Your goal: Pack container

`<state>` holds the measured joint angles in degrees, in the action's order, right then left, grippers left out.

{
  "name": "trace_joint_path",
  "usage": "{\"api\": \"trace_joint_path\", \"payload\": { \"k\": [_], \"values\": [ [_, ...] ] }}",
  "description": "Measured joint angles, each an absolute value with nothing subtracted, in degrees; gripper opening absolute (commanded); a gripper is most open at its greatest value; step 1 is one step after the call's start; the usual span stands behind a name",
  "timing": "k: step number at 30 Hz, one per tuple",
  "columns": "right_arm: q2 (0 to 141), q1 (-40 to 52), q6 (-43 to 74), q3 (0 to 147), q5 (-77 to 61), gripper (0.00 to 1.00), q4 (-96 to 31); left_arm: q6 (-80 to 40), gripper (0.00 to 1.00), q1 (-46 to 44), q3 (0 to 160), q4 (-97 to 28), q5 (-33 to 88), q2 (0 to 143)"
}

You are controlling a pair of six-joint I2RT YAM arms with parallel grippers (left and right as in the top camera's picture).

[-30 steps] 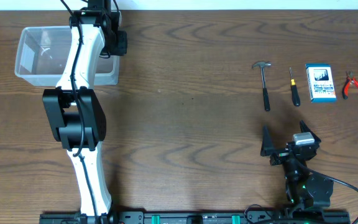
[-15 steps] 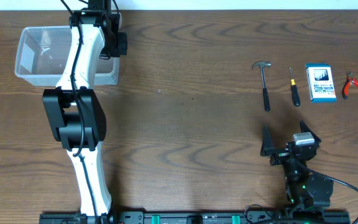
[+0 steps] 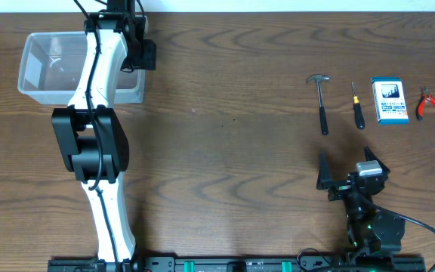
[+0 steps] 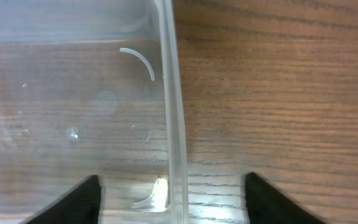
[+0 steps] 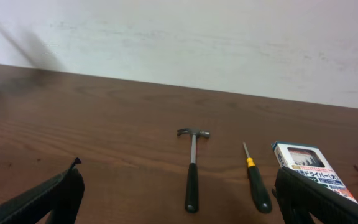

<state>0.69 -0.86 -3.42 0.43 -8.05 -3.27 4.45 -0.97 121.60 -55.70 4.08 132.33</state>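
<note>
Packing is not begun: my left gripper (image 4: 169, 186) straddles the container (image 4: 170, 93) wall, jaws apart; next my right gripper (image 5: 178, 171), also apart, should fetch the hammer (image 5: 192, 186)

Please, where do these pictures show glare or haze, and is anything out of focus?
Left wrist: the clear wall of the container carries a bright glint near the lower edge, and the wood seen through it looks pale and hazy. Right wrist: the hammer is sharp. Overhead: even, soft light on the table.
</note>
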Motion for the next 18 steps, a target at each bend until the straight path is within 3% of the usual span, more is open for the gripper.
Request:
{"api": "trace_joint_path", "payload": {
  "k": [8,18],
  "values": [
    [0.7,-0.9,-3.4,0.4,-8.1,0.99,-3.3,4.3,0.72,-1.0,121.6,-55.4,4.1,132.3],
    [0.7,-0.9,-3.4,0.4,-8.1,0.99,-3.3,4.3,0.72,-1.0,121.6,-55.0,4.1,132.3]
  ]
}}
